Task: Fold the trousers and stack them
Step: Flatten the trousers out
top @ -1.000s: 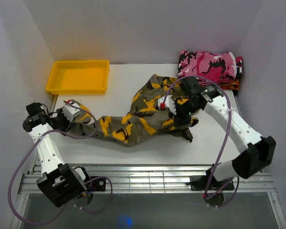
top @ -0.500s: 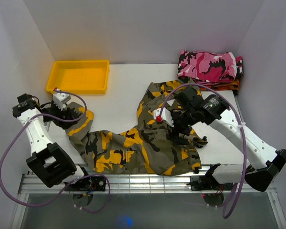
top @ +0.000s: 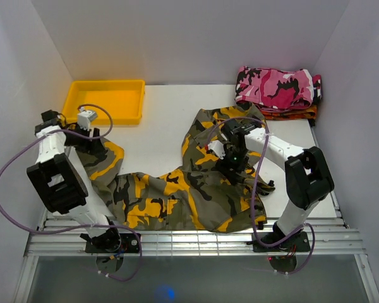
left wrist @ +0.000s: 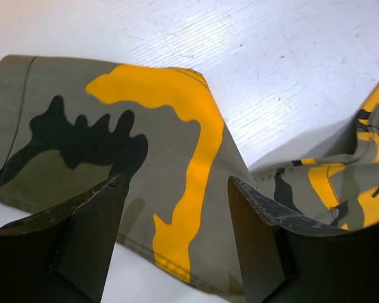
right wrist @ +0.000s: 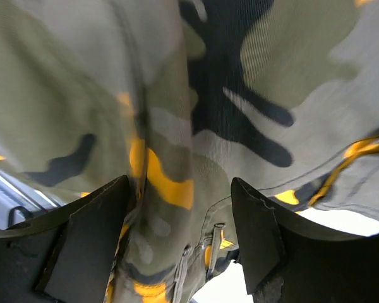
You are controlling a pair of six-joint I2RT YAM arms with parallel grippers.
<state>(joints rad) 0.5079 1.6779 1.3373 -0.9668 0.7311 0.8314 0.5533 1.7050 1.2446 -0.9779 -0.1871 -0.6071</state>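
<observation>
The camouflage trousers [top: 177, 189] lie spread on the white table, one leg reaching left and the waist end on the right. My left gripper [top: 96, 144] hangs open just over that leg's hem. In the left wrist view the hem [left wrist: 177, 113] lies flat between and beyond the open fingers [left wrist: 177, 183]. My right gripper [top: 230, 167] is open over the bunched waist part. The right wrist view shows its fingers [right wrist: 180, 183] wide apart, with a ridge of cloth and a belt loop [right wrist: 215, 243] between them.
A yellow tray [top: 104, 101] stands at the back left, close behind the left gripper. At the back right a pink camouflage garment [top: 278, 87] lies folded on an orange-red one [top: 294, 113]. The trousers reach the table's near edge [top: 196, 235], by the metal rails.
Both grippers have opened and let go of the trousers, which dropped and spread toward the near edge. The left gripper moved back toward the tray; the right one came down over the waist.
</observation>
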